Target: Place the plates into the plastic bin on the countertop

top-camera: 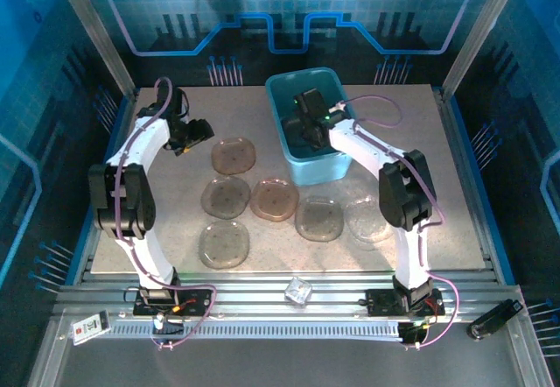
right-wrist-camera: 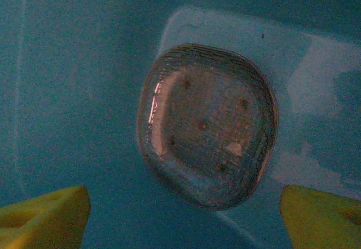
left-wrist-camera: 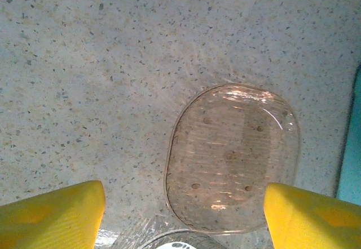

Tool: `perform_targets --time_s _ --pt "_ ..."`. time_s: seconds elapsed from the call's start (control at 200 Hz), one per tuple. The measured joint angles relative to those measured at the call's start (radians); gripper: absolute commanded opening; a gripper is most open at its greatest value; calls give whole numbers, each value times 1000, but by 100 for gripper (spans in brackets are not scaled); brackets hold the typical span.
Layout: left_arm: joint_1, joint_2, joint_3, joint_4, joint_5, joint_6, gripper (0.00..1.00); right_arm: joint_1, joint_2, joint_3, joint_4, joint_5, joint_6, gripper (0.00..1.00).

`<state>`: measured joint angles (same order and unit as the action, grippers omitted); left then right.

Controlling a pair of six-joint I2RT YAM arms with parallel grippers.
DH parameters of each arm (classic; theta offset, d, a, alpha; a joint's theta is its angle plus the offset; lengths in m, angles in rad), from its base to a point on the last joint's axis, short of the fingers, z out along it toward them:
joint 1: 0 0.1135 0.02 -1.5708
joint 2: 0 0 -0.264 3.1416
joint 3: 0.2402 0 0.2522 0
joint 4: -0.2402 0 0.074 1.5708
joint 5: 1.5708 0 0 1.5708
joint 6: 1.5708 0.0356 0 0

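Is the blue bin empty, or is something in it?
Not empty. One plate lies on the floor of the bin, under the open right tool.

The blue bin (top-camera: 319, 170) stands at the back of the counter (top-camera: 455, 186). One brownish see-through plate (right-wrist-camera: 206, 125) lies inside it. Six more plates (top-camera: 226, 196) lie flat left of and in front of the bin.

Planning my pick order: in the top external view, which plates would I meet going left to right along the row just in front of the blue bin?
smoky grey plate → brown plate → pale grey plate → nearly clear plate
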<state>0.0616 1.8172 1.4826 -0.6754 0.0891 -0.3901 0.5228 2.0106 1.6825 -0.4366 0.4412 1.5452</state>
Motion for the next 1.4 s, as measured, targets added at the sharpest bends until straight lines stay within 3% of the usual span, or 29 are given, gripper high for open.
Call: perform_targets --time_s 0.505,0.83,1.401 --pt "-1 -21 -21 -1 14 1 75 48 -214 -117 96 2 -154 87" --pt "-29 -38 -34 0 13 8 75 63 -448 -261 151 3 -303 86" --pt "-51 37 -34 -1 -21 34 75 26 -582 -425 177 -144 -454 80"
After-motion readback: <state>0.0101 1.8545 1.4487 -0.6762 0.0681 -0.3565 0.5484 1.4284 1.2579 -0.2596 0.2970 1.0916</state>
